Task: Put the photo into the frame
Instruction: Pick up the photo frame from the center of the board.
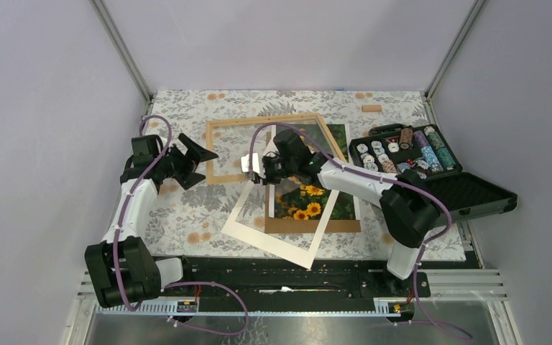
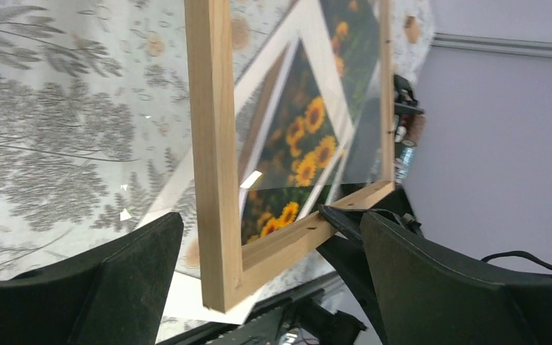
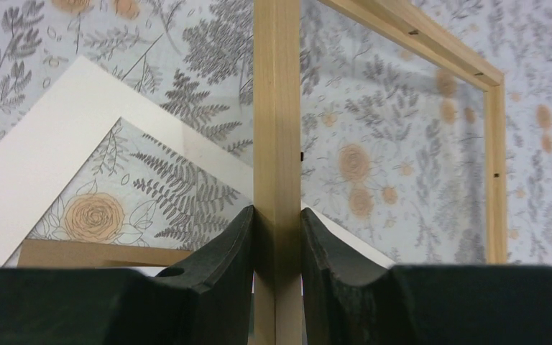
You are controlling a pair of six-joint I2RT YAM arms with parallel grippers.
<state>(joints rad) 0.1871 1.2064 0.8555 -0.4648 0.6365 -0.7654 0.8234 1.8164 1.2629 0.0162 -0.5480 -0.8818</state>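
Over the table (image 1: 187,215) | right hand (image 3: 277,223) pinches frame (image 3: 277,108) edge | left hand (image 2: 269,230) spread wide, holding nothing

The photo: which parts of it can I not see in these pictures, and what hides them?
- Top view: the right arm covers the photo's middle.
- Left wrist view: the frame's bars cut off its edges.
- Right wrist view: it is out of view entirely.

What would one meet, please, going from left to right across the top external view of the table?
Open left end effector → right end effector, shut on the frame → the photo → black case of chips. The white mat overlaps several, so it is left out.
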